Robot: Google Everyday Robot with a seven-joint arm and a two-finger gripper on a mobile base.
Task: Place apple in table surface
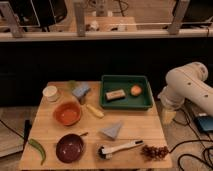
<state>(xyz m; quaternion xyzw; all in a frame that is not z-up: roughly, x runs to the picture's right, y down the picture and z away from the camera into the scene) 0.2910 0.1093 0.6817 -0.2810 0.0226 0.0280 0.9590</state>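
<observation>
Apple [136, 90]: in the green tray [145, 104], right end, beside the tan block [115, 94]; well apart from my jaws.
Jaws: off the tabletop's [137, 132] right edge, under my arm [187, 87]; apart or together, I cannot tell.

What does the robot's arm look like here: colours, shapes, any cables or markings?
The arm is white, built of thick, rounded tube-like segments with bulbous joints; two small dark dots show on it. Its gripper, a paler cream tapered piece, sits at the arm's lower end, just off the right edge of the light wooden tabletop. Dark cables trail below it; whether they are the arm's cannot be told.
</observation>
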